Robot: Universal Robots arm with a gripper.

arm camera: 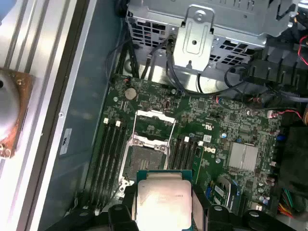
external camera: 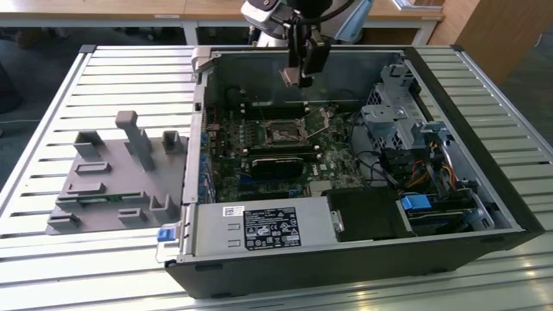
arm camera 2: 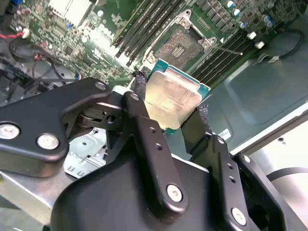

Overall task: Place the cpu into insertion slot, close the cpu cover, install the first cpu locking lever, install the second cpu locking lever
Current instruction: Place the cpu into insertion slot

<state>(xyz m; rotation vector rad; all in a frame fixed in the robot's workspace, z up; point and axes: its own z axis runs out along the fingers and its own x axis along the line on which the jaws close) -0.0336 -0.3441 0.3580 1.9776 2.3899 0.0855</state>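
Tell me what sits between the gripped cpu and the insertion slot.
Nothing: in both wrist views the cpu hangs clear of the insertion slot, with only air between them.

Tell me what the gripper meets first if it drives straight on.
Probably the square silver-framed insertion slot on the green board: the gripper, shut on the silver-grey square cpu, points that way. Depth is unclear.

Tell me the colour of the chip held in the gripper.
Silver-grey face with a green edge; the chip shows best in the first wrist view.
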